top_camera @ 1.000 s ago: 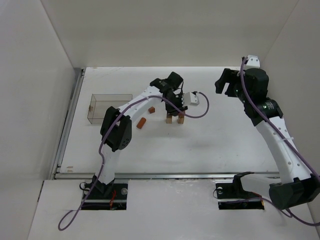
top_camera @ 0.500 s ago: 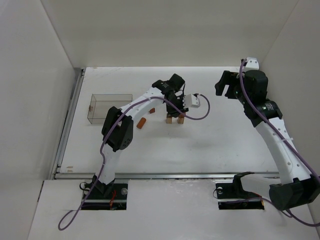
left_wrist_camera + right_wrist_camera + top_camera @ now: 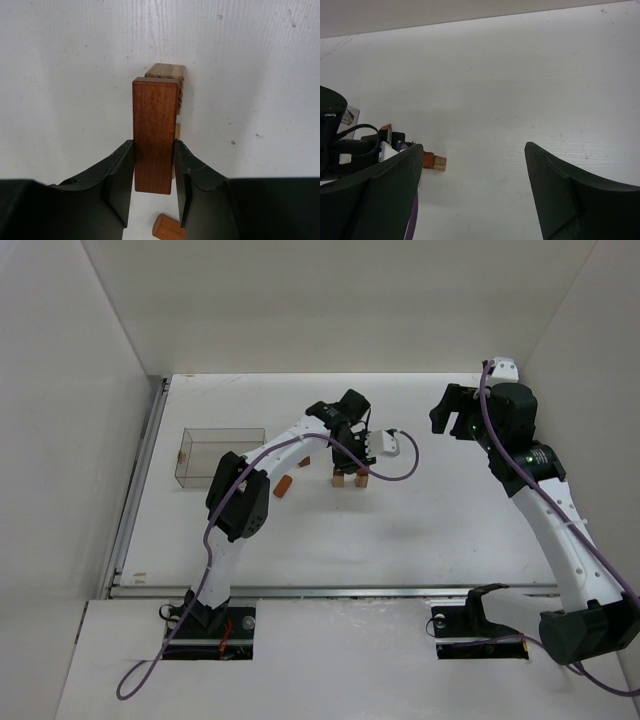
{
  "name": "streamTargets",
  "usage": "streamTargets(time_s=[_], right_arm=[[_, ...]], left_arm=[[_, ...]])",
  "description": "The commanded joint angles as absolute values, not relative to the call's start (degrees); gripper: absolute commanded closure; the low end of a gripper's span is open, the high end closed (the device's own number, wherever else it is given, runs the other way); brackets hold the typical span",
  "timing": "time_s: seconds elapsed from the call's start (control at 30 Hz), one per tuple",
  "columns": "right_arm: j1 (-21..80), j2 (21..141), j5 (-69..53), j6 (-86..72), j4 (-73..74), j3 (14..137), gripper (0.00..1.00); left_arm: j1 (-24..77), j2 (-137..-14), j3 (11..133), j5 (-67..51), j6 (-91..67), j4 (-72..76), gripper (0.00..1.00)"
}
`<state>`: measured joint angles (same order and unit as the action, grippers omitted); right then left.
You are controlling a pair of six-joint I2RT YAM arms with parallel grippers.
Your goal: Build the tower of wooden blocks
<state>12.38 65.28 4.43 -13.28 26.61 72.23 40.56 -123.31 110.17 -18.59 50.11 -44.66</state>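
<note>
My left gripper is shut on a reddish-brown wooden bar and holds it lengthwise over two tan blocks that stand side by side mid-table. In the left wrist view the bar's far end lies over one tan block. The other tan block shows only as a sliver beside the bar. A rounded reddish piece lies below my left gripper. Two loose reddish pieces lie to the left. My right gripper is open and empty, raised at the far right. The blocks show in its view.
A clear plastic box stands at the left, with a small brown piece inside its left end. White walls close the table on the left, back and right. A metal rail runs along the left edge.
My left gripper has shifted very slightly with the bar over the tan blocks. The right arm has barely moved.
</note>
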Motion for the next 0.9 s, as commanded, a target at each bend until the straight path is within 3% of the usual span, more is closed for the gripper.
streamTargets(time_s=[0.0, 0.87], right_arm=[[12.0, 63.8, 3.9, -12.8, 25.2, 71.8, 0.13], [12.0, 63.3, 3.9, -12.8, 25.2, 71.3, 0.13]], left_arm=[[40.9, -122.7, 109.9, -18.6, 51.3, -44.3, 1.00], [41.4, -123.2, 109.4, -18.6, 52.5, -44.8, 1.00]])
